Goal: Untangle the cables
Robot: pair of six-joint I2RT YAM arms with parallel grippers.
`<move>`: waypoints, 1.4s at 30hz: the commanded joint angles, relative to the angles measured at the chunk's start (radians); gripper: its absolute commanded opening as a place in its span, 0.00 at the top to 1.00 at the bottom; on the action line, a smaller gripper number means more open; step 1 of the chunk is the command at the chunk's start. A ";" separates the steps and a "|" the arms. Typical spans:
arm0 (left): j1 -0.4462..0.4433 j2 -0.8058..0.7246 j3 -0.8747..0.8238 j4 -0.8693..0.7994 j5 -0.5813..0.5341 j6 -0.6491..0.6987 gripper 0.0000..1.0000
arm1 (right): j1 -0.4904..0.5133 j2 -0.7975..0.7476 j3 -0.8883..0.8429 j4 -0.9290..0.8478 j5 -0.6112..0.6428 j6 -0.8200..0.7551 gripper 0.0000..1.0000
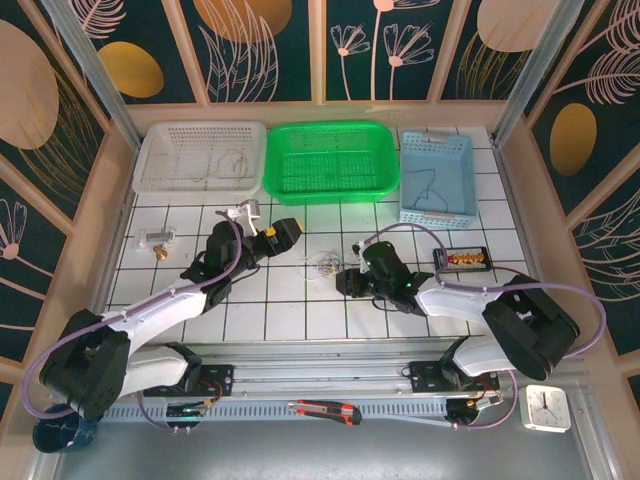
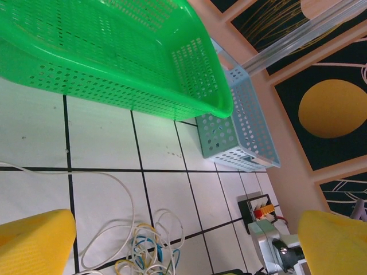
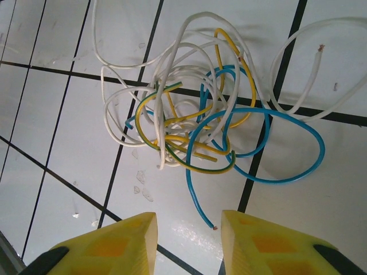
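Right up against the lens, my right claw is hovering with its yellow fingers partly apart and nothing between them; a loose blue end is lying just ahead of the gap. My left claw is standing wide open, gripping nothing. The white tiled bench is carrying three baskets along its far edge: a green basket in the middle, a white basket toward the far left corner, and a blue basket toward the far right corner. The cables are lying in a knotted clump of white, yellow and blue strands near the middle of the bench, between my two claws.
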 commanded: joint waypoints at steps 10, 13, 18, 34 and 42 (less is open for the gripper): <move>-0.004 -0.007 -0.004 0.048 0.009 -0.019 0.01 | 0.010 0.119 0.059 0.010 0.016 -0.033 0.67; -0.004 -0.013 -0.004 0.044 0.010 -0.018 0.01 | 0.009 0.133 0.076 0.006 0.016 -0.041 0.67; -0.004 -0.019 -0.004 0.039 0.010 -0.014 0.01 | 0.006 0.149 0.099 -0.006 0.013 -0.052 0.82; -0.004 0.029 -0.010 0.052 0.113 0.215 0.01 | -0.066 -0.053 0.316 -0.229 -0.147 -0.171 1.00; -0.009 0.074 -0.020 0.104 0.139 0.298 0.01 | -0.134 -0.085 0.341 -0.166 -0.257 -0.112 1.00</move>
